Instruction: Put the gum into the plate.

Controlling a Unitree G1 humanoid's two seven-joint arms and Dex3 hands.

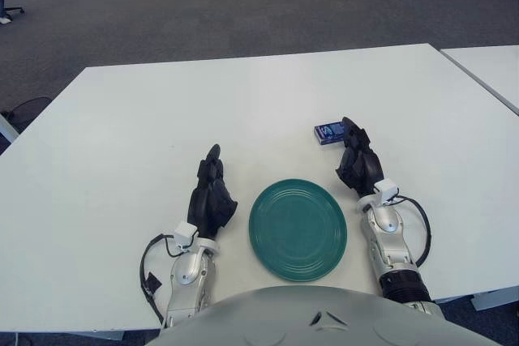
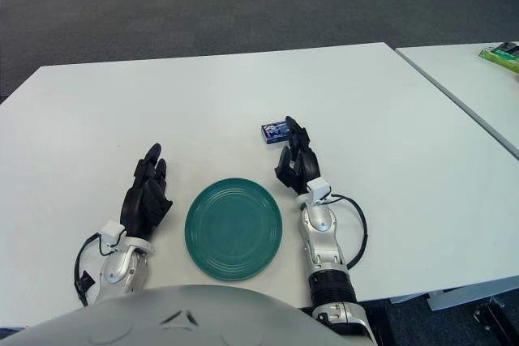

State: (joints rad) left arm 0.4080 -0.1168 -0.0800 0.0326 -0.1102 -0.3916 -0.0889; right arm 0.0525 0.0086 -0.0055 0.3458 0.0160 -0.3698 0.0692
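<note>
While the small blue rectangular gum pack [image 1: 329, 132] lies at the round green plate's [image 1: 298, 230] one o'clock, right hand [image 1: 358, 161] touches it, fingers loosely extended; left hand [image 1: 211, 198] shows at nine o'clock, relaxed, holding nothing.

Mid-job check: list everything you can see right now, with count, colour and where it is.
gum pack: one, blue, on the table beyond the plate and to its right, right at the right hand's fingertips
plate: one, teal green, near table edge between the hands, nothing in it
table: one, white, carries everything above
second table: one, white, to the right
green item: one, on the second table, too small to identify
floor: grey carpet beyond the table
left hand: black, left of the plate, holding nothing
right hand: black, fingers reaching to the gum pack, not gripping it
</note>
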